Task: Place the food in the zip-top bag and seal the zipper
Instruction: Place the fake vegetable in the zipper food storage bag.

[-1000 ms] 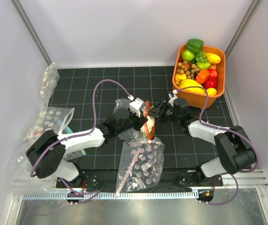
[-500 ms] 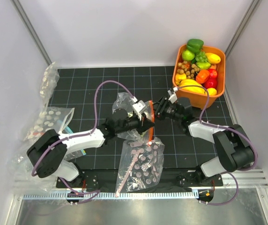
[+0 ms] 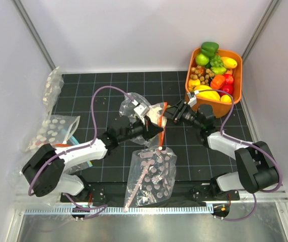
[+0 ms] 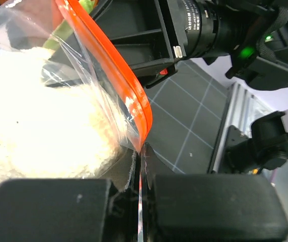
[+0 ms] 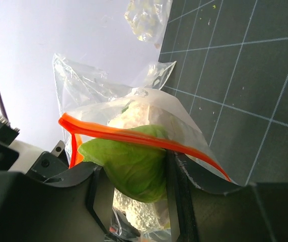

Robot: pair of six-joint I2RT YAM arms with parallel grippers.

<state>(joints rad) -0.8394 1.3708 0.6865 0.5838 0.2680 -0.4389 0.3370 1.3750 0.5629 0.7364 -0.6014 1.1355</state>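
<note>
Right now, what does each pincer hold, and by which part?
The left pincer is shut on the zip-top bag, on clear plastic by the zipper end. The right pincer straddles the cauliflower's green leaves at the mouth; grip unclear.

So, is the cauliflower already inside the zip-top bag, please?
Yes, the white cauliflower sits behind the clear plastic of the zip-top bag, below its orange-red zipper.

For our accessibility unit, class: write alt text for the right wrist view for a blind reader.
The right gripper holds the cauliflower's green leaves at the mouth of the zip-top bag; the orange-red zipper crosses it, white cauliflower behind.
</note>
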